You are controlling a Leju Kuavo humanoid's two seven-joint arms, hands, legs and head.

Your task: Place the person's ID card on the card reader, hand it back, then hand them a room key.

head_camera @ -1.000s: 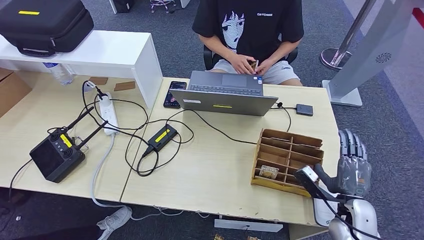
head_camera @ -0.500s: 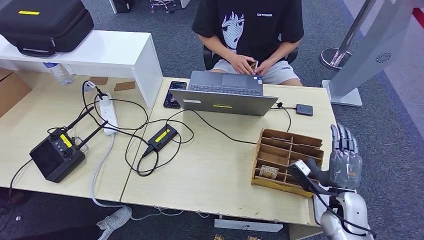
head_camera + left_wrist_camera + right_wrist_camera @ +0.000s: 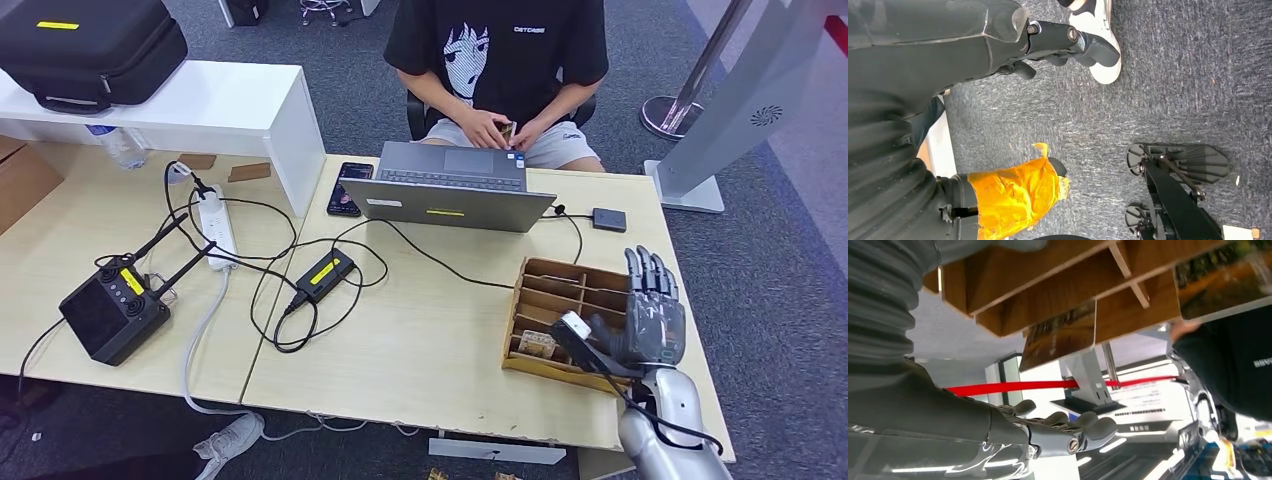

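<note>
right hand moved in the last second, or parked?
Yes. The right hand has shifted left and away from the robot in the head view. It was off the right end of the wooden card organizer; now it sits over that end's compartments.

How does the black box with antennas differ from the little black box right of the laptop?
The box with antennas is bigger, sits near the desk's front left, and carries a yellow label. The little box is flat, plain and lies at the back right near the laptop. Both are black with a cable attached.
</note>
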